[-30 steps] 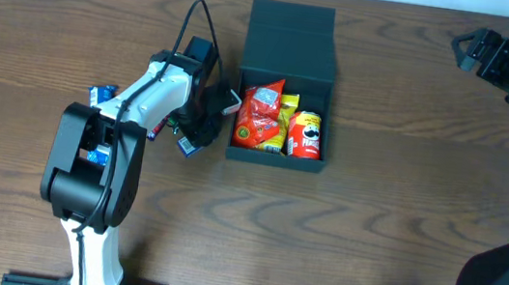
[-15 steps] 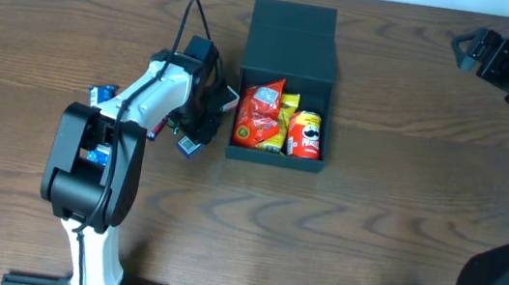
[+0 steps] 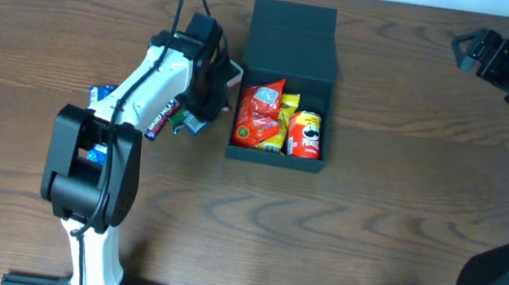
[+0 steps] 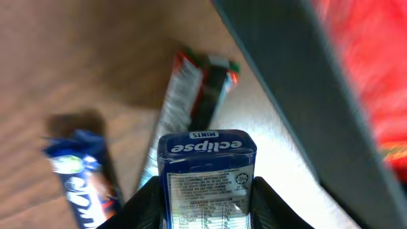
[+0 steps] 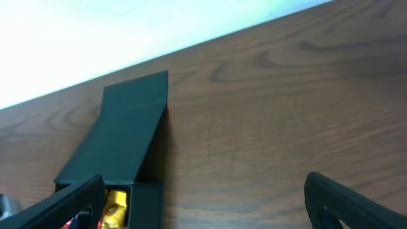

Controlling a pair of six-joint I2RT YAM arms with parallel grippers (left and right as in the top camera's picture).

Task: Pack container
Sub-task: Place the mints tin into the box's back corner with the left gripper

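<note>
The container (image 3: 277,155) is a dark square box, open, with its flap lid (image 3: 290,32) lying back. It holds a red snack bag (image 3: 260,116), a yellow pack (image 3: 289,108) and a small red Pringles can (image 3: 306,134). My left gripper (image 3: 210,96) is just left of the box's left wall, shut on a blue Eclipse mints pack (image 4: 205,152) and held above the table. The box wall (image 4: 299,95) shows at the right of the left wrist view. My right gripper (image 3: 470,47) is open and empty at the far right back. Its view shows the box (image 5: 127,127) from the front.
A dark snack bar (image 3: 162,119) and a small teal pack (image 3: 190,125) lie left of the box. In the left wrist view a bar with a red and green end (image 4: 194,95) and a blue pack (image 4: 82,175) lie below. More blue packs (image 3: 100,94) lie by the left arm.
My left gripper has risen and moved back along the box's left wall with the mints pack. The dark bar now lies uncovered on the table. The right arm has not moved.
</note>
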